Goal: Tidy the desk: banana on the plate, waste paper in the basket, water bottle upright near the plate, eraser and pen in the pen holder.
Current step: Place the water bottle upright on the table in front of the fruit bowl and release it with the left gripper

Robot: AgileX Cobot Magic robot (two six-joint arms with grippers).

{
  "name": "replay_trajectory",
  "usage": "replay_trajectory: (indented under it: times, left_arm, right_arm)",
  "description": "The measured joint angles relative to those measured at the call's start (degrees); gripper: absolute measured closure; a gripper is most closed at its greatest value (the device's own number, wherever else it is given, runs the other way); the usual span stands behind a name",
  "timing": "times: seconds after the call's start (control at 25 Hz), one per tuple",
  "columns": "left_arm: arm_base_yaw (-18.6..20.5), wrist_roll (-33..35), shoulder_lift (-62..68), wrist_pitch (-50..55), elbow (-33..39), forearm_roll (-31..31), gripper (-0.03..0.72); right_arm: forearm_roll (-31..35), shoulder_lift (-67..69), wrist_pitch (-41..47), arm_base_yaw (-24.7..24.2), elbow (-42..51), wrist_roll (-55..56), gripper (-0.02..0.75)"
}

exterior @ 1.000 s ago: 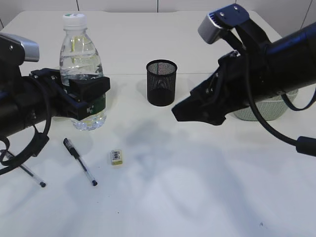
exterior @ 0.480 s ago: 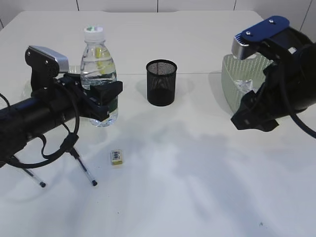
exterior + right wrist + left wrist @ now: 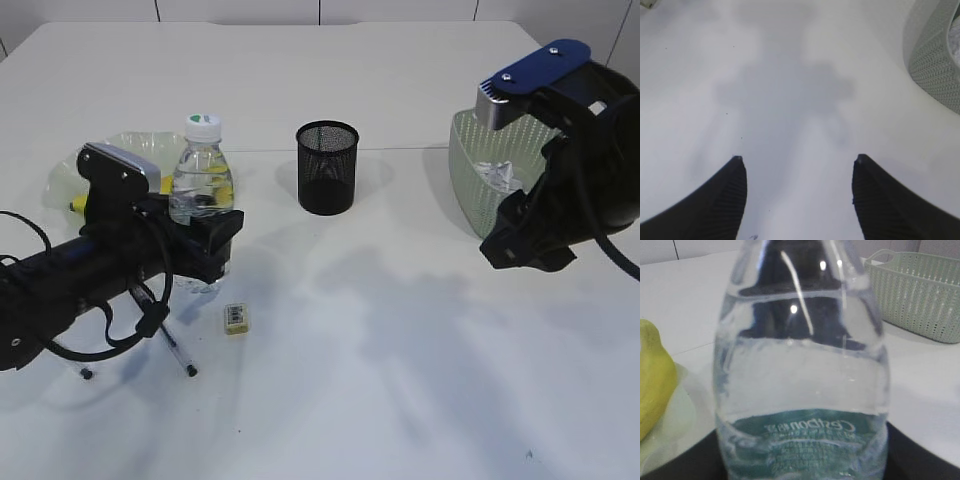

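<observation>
White desk, water bottle lowered beside plate

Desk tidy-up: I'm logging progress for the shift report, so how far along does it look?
Partly done, it seems: banana on the plate, crumpled paper in the basket. In hand: the left gripper holds the water bottle upright beside the plate. Left: the eraser and two pens lie on the table; the pen holder looks empty. The right gripper is open, idle.
</observation>
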Motion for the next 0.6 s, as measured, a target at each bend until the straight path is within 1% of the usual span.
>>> replay_trajectory:
  times: [0.24, 0.4, 0.6]
  left_arm:
    - [0.0, 0.6, 3.1, 0.0, -4.0, 0.0, 0.297]
    - [0.1, 0.7, 4.6, -0.1, -5.3, -0.1, 0.298]
    - [1.5, 0.8, 6.5, -0.1, -7.2, -0.1, 0.298]
  right_arm:
    - [0.0, 0.0, -0.1, 0.0, 0.0, 0.0, 0.244]
    - [0.0, 0.0, -0.1, 0.0, 0.0, 0.0, 0.244]
    - [0.0, 0.0, -0.1, 0.0, 0.0, 0.0, 0.244]
